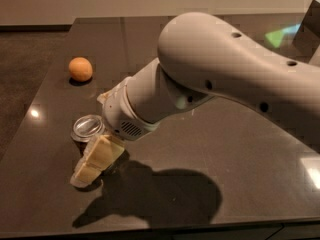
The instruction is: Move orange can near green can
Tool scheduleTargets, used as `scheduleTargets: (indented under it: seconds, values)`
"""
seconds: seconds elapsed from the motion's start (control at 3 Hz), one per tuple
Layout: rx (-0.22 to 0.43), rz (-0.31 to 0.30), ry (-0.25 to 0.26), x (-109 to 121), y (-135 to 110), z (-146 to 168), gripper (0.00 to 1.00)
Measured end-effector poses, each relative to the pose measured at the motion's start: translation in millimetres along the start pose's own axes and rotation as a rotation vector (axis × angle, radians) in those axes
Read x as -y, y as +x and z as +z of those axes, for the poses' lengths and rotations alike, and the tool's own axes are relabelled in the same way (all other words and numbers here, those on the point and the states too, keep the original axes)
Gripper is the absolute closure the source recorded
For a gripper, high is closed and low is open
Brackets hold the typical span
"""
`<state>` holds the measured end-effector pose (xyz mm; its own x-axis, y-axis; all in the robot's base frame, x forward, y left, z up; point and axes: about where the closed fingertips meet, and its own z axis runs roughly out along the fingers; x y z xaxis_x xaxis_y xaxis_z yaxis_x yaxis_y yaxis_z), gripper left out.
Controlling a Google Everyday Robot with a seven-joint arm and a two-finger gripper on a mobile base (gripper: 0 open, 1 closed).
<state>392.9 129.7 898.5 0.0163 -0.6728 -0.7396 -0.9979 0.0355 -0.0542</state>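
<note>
The orange can (86, 128) stands upright at the front left of the dark table (240, 149). Only its silver top and a sliver of its body show. My gripper (94, 160) is low at the can, its cream end lying across the can's near right side and hiding most of the body. My large white arm (215, 79) reaches in from the right. The green can is out of view.
A round orange fruit (80, 69) lies on the table behind the can, near the left edge. The table's front edge runs along the bottom of the view and the floor lies to the left. The arm's shadow falls on the table in front.
</note>
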Motion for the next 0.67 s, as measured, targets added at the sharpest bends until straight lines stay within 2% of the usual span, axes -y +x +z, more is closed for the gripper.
scheduleTargets:
  seconds: [0.33,0.67]
  values:
    - [0.017,-0.003,-0.005,-0.3,-2.9,5.6,0.25]
    - [0.043,-0.002,-0.008,2.4,-5.3,1.8,0.56]
